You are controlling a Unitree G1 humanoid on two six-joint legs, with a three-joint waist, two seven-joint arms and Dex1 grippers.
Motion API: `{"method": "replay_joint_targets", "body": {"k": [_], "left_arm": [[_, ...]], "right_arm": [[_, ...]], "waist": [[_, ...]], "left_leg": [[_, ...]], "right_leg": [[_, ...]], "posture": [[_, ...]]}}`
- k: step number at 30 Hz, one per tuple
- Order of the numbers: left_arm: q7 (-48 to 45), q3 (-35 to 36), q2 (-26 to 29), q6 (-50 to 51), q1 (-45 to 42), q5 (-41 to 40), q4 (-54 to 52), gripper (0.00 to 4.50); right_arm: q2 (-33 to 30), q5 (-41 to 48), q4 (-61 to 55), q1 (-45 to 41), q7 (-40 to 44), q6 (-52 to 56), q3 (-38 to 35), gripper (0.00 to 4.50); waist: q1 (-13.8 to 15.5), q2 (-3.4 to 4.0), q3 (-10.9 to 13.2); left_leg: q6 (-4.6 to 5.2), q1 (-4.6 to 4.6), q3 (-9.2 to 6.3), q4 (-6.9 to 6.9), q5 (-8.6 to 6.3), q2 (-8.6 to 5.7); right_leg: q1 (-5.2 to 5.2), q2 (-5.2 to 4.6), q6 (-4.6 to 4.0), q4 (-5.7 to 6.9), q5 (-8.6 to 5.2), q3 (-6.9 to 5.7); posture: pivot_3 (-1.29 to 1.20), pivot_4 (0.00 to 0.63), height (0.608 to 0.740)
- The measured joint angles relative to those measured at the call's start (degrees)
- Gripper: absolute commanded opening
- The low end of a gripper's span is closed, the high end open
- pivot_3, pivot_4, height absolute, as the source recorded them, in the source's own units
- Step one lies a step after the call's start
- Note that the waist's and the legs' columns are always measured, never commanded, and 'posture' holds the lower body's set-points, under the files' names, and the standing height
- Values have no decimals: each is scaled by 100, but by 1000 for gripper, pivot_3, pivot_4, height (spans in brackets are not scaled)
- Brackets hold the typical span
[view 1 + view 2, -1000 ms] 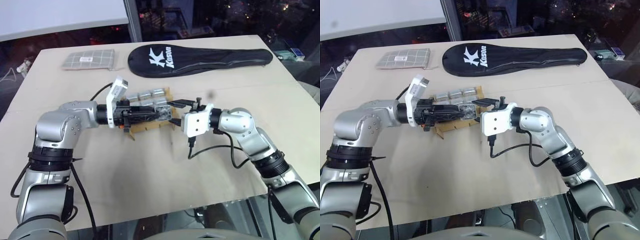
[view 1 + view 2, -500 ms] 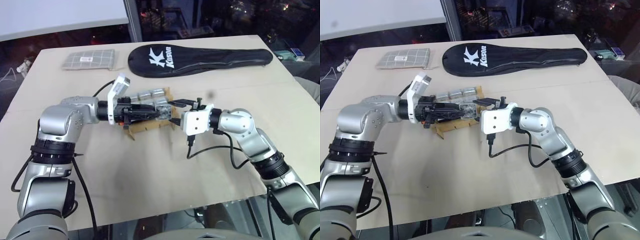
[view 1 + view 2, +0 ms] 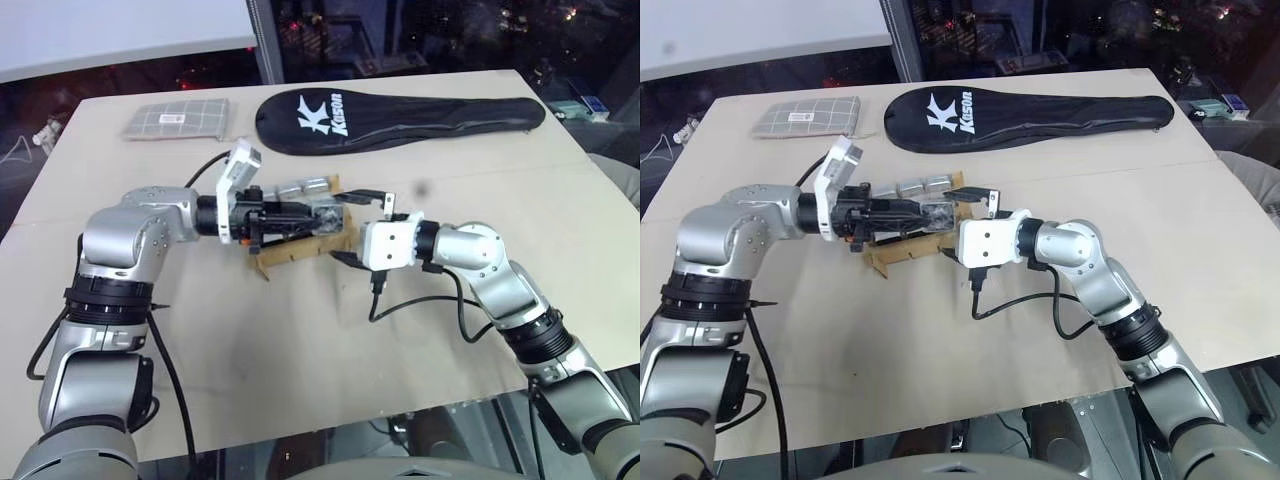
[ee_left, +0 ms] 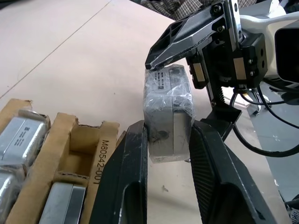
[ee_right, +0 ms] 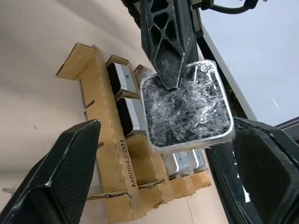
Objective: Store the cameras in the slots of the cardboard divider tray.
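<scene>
Mid-table (image 3: 300, 330), above cardboard tray (image 3: 295, 250) | left gripper (image 4: 169, 140) clamped on wrapped camera (image 4: 168, 112) | right gripper (image 5: 163, 154) spread wide, empty | handover done; next, lower camera squarely into free slot.

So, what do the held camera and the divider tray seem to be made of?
The camera looks like silver-grey metal in crinkled clear film: its wrapping shines and wrinkles, and one face looks dark. The divider tray looks like plain matte brown cardboard: rough cut edges, notched strips, a printed code. The left gripper's fingers look like black textured plastic, probably.

Camera (image 4: 168, 112): matt grey metal under crinkled glossy film; divider tray (image 5: 110, 140): rough brown cardboard.
</scene>
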Motion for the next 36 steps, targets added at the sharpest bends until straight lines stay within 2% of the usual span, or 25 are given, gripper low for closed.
{"method": "replay_joint_targets", "body": {"k": [5,9,12,17,22,25,30,36], "left_arm": [[-1,-2,-72,-353,2,125,15,694],[-56,-14,-100,-810,-12,344,148,694],[-77,-46,-143,-1279,-107,649,546,694],[-460,-749,-115,-2591,-916,1759,1653,694],[-993,-1427,-313,-3144,-2067,2602,2665,694],[-1365,-1699,-433,-3116,-2434,2902,3056,694],[-1717,-2244,-608,-3569,-3062,3625,3758,694],[-1752,-2462,-933,-4268,-3507,4180,4605,694]], "right_arm": [[-18,31,3,22,-76,-23,-30,4430],[-200,392,-90,233,0,190,-273,4430],[-590,1051,-541,726,263,920,-739,4430],[-1510,2568,-1659,1435,798,2706,-1749,4430],[-2185,4023,-2597,2277,1005,3997,-2794,4430],[-2443,4468,-2907,2779,1053,4310,-3229,4430],[-2513,4668,-3115,3232,839,4402,-3646,4430],[-2447,4716,-3280,3404,506,4337,-3656,4430]], "waist": [[1,0,0],[17,0,0],[86,0,0],[179,-2,0],[204,-5,2],[148,-8,3],[127,-15,8],[143,-16,8]], "left_leg": [[0,0,0,0,0,0],[0,-1,-1,0,0,0],[1,-5,-1,0,0,-3],[1,-5,-5,0,-1,-6],[3,-6,-9,1,-2,-7],[6,-5,-4,0,-3,-6],[7,-2,-3,1,-3,-4],[7,-4,-5,1,-4,-4]], "right_leg": [[0,0,0,0,0,0],[0,-1,-1,-1,0,-1],[0,-5,0,-5,0,-4],[4,-5,0,-7,0,-8],[18,-4,4,-19,-2,-12],[21,-4,20,-23,-12,-6],[20,1,26,-20,-15,-2],[21,1,28,-18,-16,-3]], "posture": [[0,150,740],[0,150,740],[0,150,740],[0,150,740],[0,150,740],[0,150,740],[0,150,740],[0,150,740]]}}
